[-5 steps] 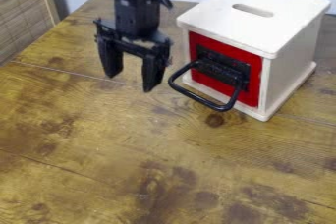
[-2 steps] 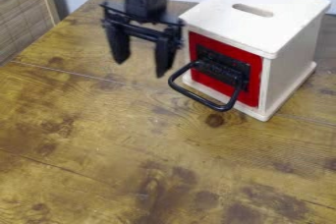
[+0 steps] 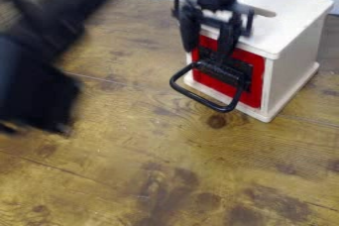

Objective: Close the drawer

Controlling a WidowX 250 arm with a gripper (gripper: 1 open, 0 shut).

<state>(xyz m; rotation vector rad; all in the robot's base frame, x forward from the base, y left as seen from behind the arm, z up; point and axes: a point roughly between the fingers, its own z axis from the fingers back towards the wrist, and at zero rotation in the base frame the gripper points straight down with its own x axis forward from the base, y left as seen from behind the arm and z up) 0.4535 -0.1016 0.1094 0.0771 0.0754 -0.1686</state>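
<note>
The drawer (image 3: 236, 74) has a red front and a large black loop handle (image 3: 199, 88), and sits in the light wooden box (image 3: 294, 32) at the upper right. How far it stands out of the box I cannot tell. My gripper (image 3: 209, 50) points down just in front of the box's upper front edge, over the drawer front and above the handle. Its two dark fingers (image 3: 187, 34) stand apart, open, with nothing between them. The box's slotted top is partly hidden behind the arm.
A large dark blurred shape (image 3: 40, 61) covers the left side of the view, reaching from the top towards the middle left. The worn wooden table (image 3: 172, 170) spreads out in front of the box, with a dark knot (image 3: 216, 122) below the handle.
My gripper has moved to the right and away from the camera, from beside the box to in front of the drawer. A dark blurred shape has come in on the left.
</note>
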